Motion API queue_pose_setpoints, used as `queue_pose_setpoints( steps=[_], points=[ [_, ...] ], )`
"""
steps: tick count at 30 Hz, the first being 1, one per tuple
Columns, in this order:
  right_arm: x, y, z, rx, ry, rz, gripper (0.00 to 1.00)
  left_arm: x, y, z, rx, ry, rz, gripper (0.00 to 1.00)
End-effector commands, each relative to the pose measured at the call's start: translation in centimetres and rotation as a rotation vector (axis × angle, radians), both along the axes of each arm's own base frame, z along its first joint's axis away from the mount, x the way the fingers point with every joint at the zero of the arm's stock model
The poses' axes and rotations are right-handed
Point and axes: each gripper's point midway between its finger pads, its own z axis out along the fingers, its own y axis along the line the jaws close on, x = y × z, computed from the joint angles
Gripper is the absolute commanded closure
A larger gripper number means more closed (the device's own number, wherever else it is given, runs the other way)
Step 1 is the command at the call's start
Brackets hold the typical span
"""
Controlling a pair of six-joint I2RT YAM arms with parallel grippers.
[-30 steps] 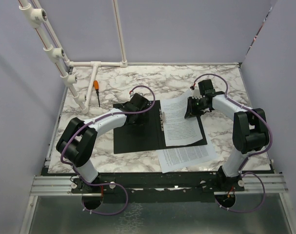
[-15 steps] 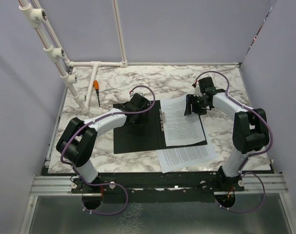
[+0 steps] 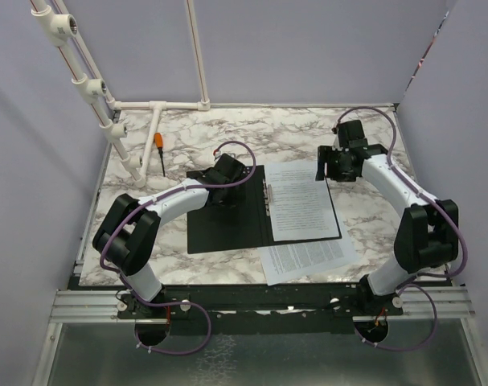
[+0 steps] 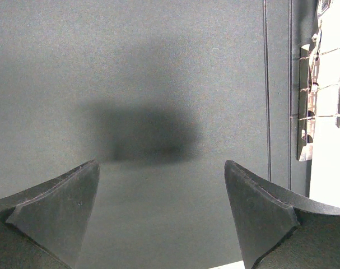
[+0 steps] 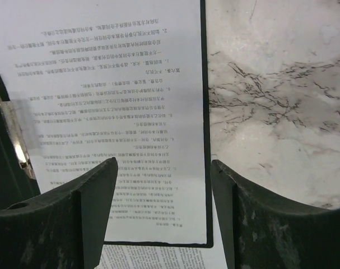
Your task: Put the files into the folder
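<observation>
Lying wide open in the middle of the marble table [image 3: 372, 221], the folder [image 3: 227, 229] shows its black inside, both halves flat, with the metal clip [image 3: 267, 193] running down the spine. One sheet [image 3: 302, 201] of the files sits on the right half, just beside the clip. It's white and packed with tiny black print, and a thin black margin of folder shows along its right edge. A second sheet [image 3: 308, 259] lies a bit askew on the table at the folder's near edge. It's touching or overlapping the folder, can't tell which is on top.

The left gripper [image 3: 227, 173] hangs low over the far part of the bare left half, jaws spread wide, with nothing between them but black cover and its own shadow. Whether it touches the surface, I can't tell. The right gripper [image 3: 334, 165] is over the folder's far right corner, jaws well apart too and gripping nothing, with the sheet's edge and bare marble under the gap.

Further out, an orange-handled screwdriver [image 3: 158, 151] lies at the far left of the table, well apart from the folder. It's next to a white pipe frame [image 3: 159, 105] along the back and left side.
</observation>
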Motion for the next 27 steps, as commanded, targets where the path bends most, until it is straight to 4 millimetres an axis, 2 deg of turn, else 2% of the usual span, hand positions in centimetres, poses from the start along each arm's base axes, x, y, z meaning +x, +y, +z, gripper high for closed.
queue_pose_setpoints(
  steps=[1, 4, 8, 16, 20, 27],
  points=[
    [-0.8, -0.7, 3.4, -0.013, -0.059, -0.045, 0.28, 0.0, -0.1, 0.0, -0.012, 0.000, -0.004, 0.07],
    [-2.4, 0.2, 4.6, 0.045, -0.065, -0.017, 0.28, -0.1, -0.2, 0.1, -0.021, 0.003, -0.010, 0.07],
    [-5.3, 1.2, 5.1, 0.102, -0.038, 0.020, 0.30, -0.2, -0.6, 0.1, -0.037, 0.012, -0.010, 0.07],
    [-11.4, 6.4, 4.9, 0.169, -0.006, 0.067, 0.35, -0.7, -1.3, -0.2, -0.067, 0.043, -0.020, 0.07],
    [-14.5, 9.4, 3.5, 0.196, 0.046, 0.107, 0.38, -1.6, -1.9, -0.3, -0.083, 0.060, -0.035, 0.07],
    [-18.5, 11.9, 0.0, 0.167, 0.139, 0.142, 0.43, -3.4, -3.4, -0.1, -0.105, 0.077, -0.065, 0.07]
  ],
)
